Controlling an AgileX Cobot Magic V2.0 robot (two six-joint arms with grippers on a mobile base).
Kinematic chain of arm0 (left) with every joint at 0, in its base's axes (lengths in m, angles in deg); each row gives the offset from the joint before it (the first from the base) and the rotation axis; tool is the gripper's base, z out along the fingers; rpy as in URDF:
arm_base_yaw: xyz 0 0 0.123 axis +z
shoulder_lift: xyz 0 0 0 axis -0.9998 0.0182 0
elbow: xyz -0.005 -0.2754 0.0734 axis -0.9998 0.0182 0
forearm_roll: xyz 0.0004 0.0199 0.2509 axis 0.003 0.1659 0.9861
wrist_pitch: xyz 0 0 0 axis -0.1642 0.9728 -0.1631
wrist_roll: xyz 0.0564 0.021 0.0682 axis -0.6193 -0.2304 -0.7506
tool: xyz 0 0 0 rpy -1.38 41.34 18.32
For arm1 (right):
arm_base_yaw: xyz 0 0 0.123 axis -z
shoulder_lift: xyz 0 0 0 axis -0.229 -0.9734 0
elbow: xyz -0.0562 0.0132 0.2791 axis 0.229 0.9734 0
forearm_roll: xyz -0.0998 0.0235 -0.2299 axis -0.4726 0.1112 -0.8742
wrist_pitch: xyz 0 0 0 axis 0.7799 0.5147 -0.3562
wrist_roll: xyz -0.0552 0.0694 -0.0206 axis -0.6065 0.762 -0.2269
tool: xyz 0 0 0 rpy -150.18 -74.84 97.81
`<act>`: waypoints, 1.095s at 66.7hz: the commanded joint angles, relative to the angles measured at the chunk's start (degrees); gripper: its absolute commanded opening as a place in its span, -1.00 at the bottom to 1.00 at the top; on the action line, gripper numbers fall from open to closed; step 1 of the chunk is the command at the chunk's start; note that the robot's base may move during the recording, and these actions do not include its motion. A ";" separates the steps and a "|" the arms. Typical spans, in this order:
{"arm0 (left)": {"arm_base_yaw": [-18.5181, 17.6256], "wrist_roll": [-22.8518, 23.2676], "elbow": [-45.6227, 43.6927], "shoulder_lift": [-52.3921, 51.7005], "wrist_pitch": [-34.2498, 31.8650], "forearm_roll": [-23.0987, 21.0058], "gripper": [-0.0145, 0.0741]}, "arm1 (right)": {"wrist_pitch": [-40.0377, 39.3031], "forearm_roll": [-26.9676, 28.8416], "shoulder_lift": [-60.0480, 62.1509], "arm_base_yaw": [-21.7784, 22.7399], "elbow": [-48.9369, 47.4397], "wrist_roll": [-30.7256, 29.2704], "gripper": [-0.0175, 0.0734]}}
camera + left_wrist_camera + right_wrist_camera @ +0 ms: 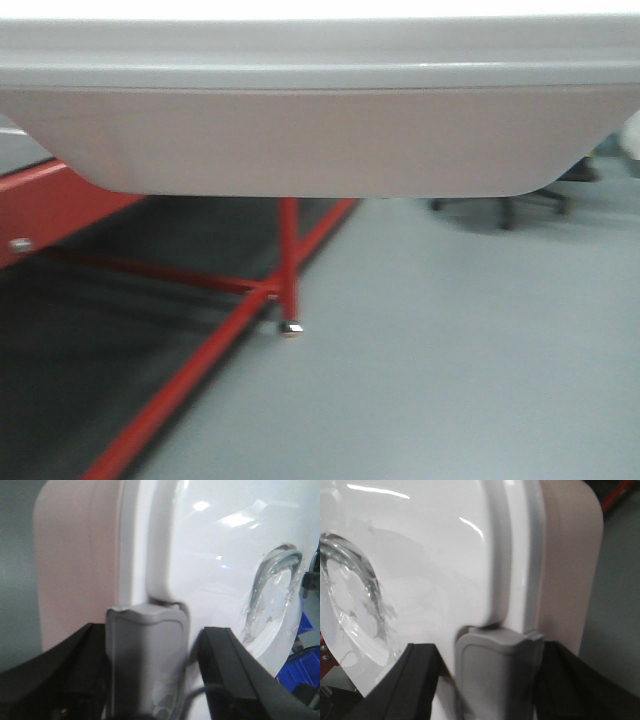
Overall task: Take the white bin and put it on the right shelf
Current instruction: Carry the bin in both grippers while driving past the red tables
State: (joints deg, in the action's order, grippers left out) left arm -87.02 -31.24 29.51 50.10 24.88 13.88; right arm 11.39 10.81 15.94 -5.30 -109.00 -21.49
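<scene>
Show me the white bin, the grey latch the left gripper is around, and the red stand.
white bin [320, 140]: front view, side wall.
grey latch [147, 655]: left wrist view, clip face.
red stand [288, 260]: front view, upright leg.

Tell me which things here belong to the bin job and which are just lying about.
Part of the job:
white bin
left gripper, straddling a grey latch
right gripper, straddling the other latch

Just lying about:
red-framed stand
blue crates
office chair base

One white bin [320, 140], one red-framed stand [288, 260], two grey latches [146, 660] (one per end).
</scene>
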 commanded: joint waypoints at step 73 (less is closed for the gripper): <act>-1.32 -0.28 -2.11 -1.19 4.45 -10.68 -0.13 | 4.52 12.19 1.14 -0.82 -2.10 -0.93 0.36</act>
State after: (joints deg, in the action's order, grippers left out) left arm -87.02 -31.24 29.51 50.10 24.97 13.88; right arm 11.39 10.81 16.07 -5.30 -109.00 -21.49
